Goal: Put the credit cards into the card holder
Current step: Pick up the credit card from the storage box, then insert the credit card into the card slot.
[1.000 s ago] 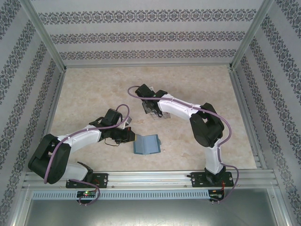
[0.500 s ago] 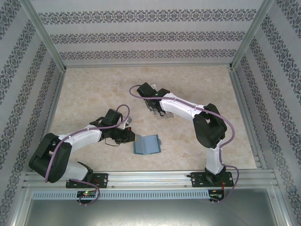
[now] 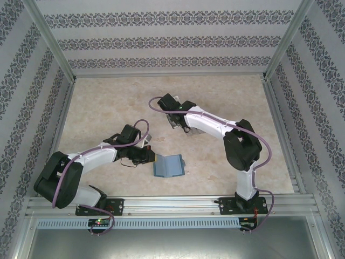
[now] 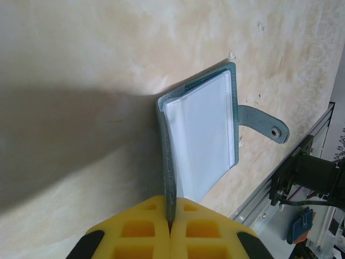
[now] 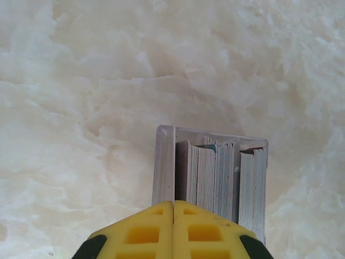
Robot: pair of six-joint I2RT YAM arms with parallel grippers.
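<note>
The teal card holder (image 3: 168, 165) lies open on the table near the front. In the left wrist view its pale clear inner pockets (image 4: 204, 137) face up and its strap with the snap (image 4: 264, 123) sticks out to the right. My left gripper (image 4: 170, 218) (image 3: 151, 158) is shut on the edge of its raised teal cover. The credit cards (image 5: 207, 172) stand on edge in stacks inside a clear rack (image 5: 165, 162), so only their pale edges show. My right gripper (image 5: 173, 208) (image 3: 173, 123) hangs shut right above the rack's left slot, with nothing seen between its fingers.
Patterned walls with metal posts (image 3: 54, 48) close in the marble table (image 3: 108, 102) on three sides. A metal rail (image 3: 172, 204) with both arm bases runs along the near edge, just in front of the wallet.
The right arm has swung a little, shifting its gripper slightly back and right over the rack. The left gripper and wallet have stayed put.
</note>
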